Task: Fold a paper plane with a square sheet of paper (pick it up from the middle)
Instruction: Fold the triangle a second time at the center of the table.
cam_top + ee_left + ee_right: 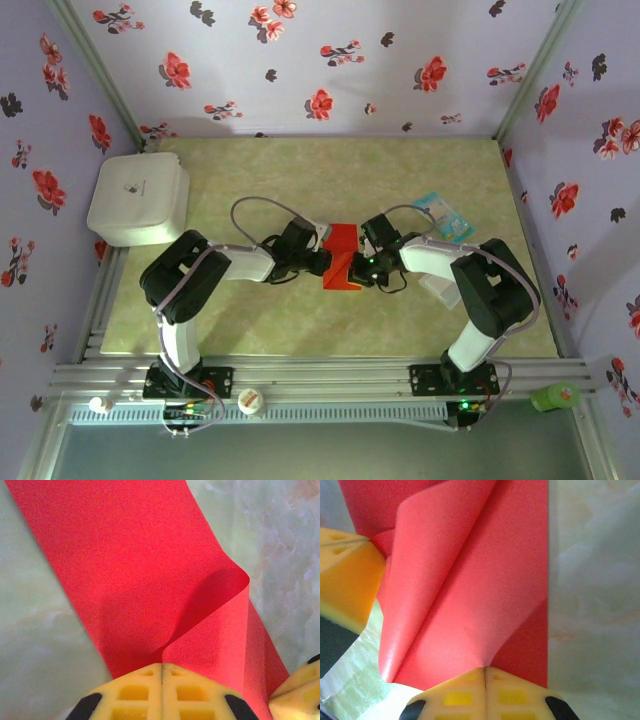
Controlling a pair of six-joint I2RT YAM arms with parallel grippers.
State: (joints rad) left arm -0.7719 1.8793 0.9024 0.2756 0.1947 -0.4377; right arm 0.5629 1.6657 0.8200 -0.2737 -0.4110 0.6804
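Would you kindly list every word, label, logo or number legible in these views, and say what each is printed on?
No text can be read here.
On the white box: a small dark mark on its lid, too small to read.
On the light-blue-and-white packet: some print, too blurred to read.
On the red sheet of paper: plain, no marking at all.

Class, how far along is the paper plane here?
Done: the red paper is folded into a narrower strip, one flap curling up. In hand: the left claw and right claw are shut, pinching its edges. Left: no pointed dart shape yet.
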